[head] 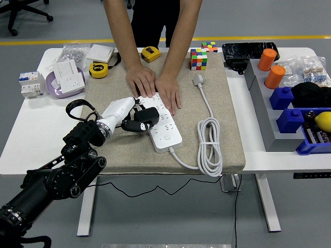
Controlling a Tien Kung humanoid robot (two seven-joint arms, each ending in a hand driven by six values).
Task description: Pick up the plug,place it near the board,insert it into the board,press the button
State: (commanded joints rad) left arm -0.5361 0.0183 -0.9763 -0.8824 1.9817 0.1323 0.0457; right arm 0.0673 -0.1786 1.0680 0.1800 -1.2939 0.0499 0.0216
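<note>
**Plug at the strip's edge**

My left robot hand [135, 120] grips the black plug [146, 117] against the strip [164, 126], angled toward its sockets. A person's hands [155, 85] press the strip's far end, steadying it, I judge, on the counter [31, 124].

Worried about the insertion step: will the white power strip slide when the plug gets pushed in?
Probably yes if left alone: the power strip looks light and smooth. The person's hands press its far end, and the cloth mat beneath likely adds grip.
</note>
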